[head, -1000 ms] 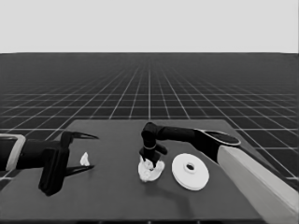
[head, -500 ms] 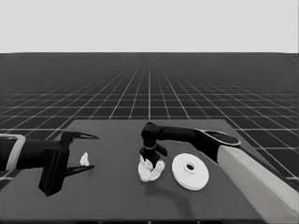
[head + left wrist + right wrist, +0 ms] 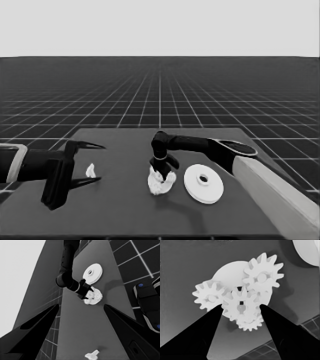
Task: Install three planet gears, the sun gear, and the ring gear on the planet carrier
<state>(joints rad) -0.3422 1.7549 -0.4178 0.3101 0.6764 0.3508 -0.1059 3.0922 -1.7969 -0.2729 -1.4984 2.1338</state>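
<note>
From my left claw point(image 3: 80, 322) I'm seeing the right claw point(image 3: 88, 291) down on the gear pile point(image 3: 93, 297), larger round part point(image 3: 93, 273) just beside, thin white piece point(image 3: 92, 355) near me.

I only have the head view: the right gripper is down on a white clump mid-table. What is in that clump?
Observer: The right wrist view shows four gears on the smaller round part, three of them around a middle gear. The right gripper straddles that middle gear.
Operator: And the left gripper, is it holding that small white bit?
Observer: No. In the left wrist view the thin white piece lies on the table between the open fingers of the left gripper and touches neither of them.
</note>
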